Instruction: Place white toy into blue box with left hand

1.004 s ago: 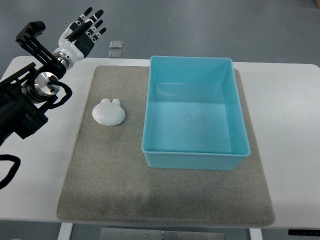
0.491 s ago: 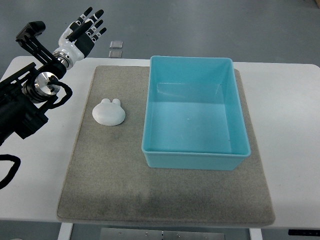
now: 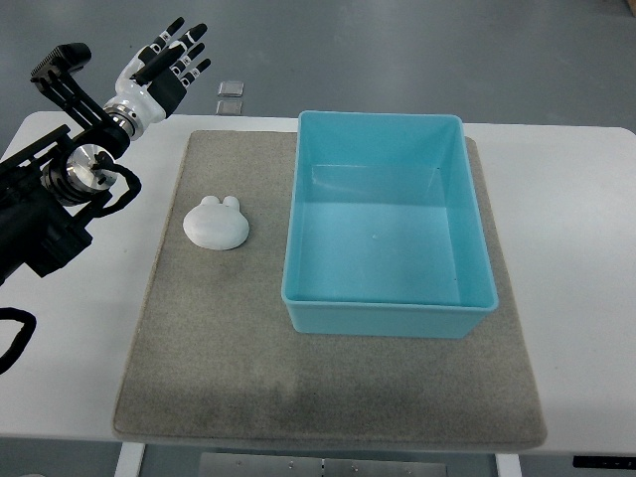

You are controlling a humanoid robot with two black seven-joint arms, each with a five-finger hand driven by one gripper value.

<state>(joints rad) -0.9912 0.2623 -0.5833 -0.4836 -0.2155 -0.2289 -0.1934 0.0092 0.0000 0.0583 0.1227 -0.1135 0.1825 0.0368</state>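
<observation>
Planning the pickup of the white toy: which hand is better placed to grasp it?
Left. The left hand is in view, open, on the same side as the white toy, which lies left of the blue box. The right hand is not in view.

Plain white table (image 3: 576, 219) with a grey felt mat (image 3: 219, 338) on it, sitting on a dull grey floor (image 3: 397, 50). Even, soft lighting.

grey mat (image 3: 219, 368), white table (image 3: 576, 258), floor tiles (image 3: 232, 96)
</observation>
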